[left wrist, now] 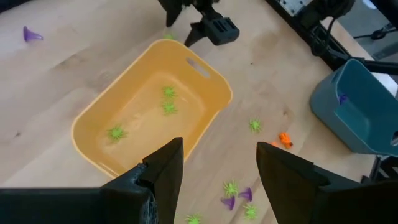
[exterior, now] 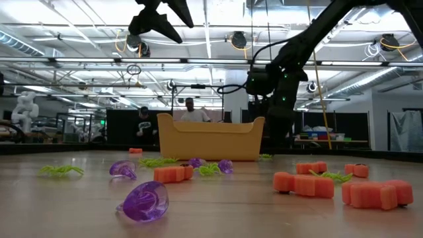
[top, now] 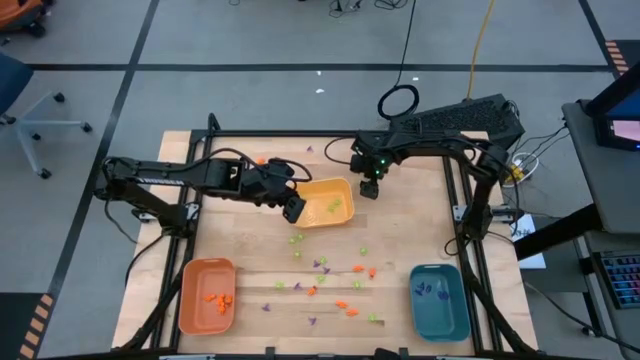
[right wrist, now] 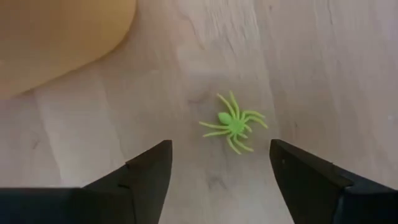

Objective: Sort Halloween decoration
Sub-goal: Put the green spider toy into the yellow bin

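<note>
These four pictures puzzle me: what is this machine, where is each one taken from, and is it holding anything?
It is a robot with two dark arms at a wooden table. One picture looks down from above, one looks level across the tabletop, and two come from cameras on the arms' wrists. Tiny orange, green and purple Halloween decorations lie scattered between an orange tray, a yellow tray and a teal tray. The left gripper hangs over the yellow tray's edge, jaws open and empty. The right gripper, jaws open, hovers over a green spider beside that tray.

Left gripper (top: 294,210) fingers apart and empty, right gripper (top: 368,189) low, fingers spread wide
</note>
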Available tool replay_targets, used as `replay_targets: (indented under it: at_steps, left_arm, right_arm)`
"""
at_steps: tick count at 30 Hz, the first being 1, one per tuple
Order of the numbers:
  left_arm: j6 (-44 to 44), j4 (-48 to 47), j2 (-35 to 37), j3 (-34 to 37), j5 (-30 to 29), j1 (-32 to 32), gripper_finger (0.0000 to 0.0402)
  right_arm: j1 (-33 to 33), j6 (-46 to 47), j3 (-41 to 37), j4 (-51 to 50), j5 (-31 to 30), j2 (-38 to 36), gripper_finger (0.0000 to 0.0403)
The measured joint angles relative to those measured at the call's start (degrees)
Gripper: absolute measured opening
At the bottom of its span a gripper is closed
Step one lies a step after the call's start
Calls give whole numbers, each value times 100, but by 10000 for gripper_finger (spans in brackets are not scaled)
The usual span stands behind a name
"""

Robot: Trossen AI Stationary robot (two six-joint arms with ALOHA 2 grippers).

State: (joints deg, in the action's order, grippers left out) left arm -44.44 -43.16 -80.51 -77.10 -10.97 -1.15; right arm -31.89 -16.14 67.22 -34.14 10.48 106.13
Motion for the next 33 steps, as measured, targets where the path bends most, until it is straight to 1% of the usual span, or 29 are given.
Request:
replay_targets:
  at_steps: [6,11,20,28,33]
  left_arm:
    - [36,-9,0,0,-134,49,208]
    - [62,-44,0,0,-133,159,208]
    - [132,-46,0,0,-132,158,208]
    - [132,-48,0,0,-132,155,208]
    - [132,-56,0,0,-132,155,208]
  right_arm:
    - [-3,9,2,51,-2,109,229]
    - [0,24,13,80,-38,159,183]
    - [-1,44,11,136,-105,170,96]
    - [1,95,7,107,-38,175,45]
    - [4,209,7,-142,21,177,9]
